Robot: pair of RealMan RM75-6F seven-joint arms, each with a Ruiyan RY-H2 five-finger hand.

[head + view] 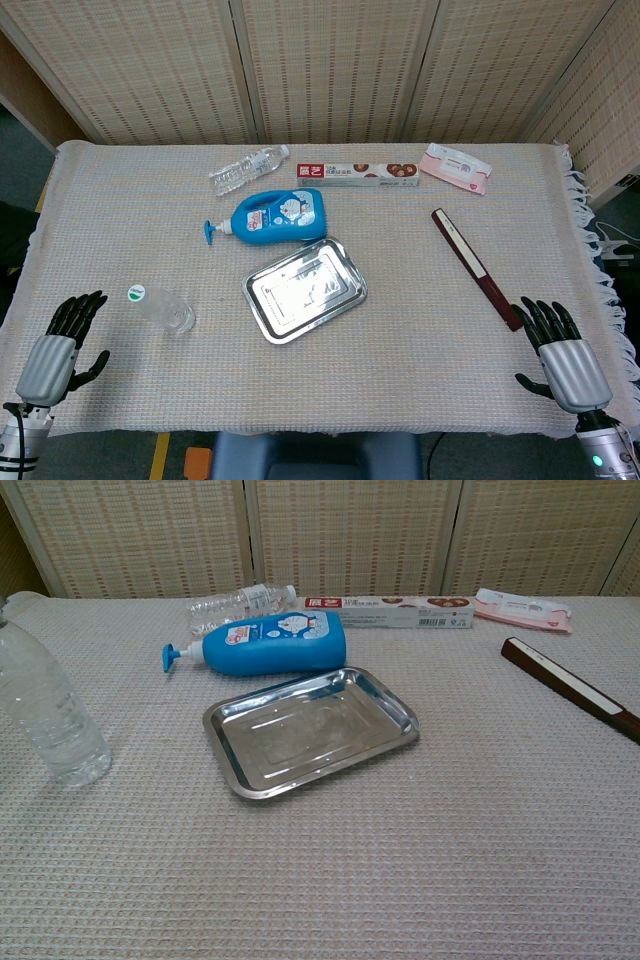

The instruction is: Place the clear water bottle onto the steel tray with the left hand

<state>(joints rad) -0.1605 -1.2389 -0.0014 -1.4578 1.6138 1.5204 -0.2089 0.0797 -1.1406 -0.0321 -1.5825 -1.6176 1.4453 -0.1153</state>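
Observation:
A clear water bottle (162, 308) with a green-marked cap stands upright on the left of the table; the chest view shows the same bottle (52, 715) at the far left edge. The steel tray (262, 300) lies empty at the table's middle, also in the chest view (228, 742). A second clear bottle (248, 170) lies on its side at the back. My left hand (60, 350) hovers at the front left corner, fingers spread, a little left of the upright bottle and apart from it. My right hand (560, 350) hovers at the front right, fingers spread, holding nothing.
A blue pump bottle (275, 216) lies just behind the tray. A long foil box (357, 174) and a pink packet (456, 167) lie at the back. A dark slim box (475, 267) lies diagonally on the right, its near end close to my right hand.

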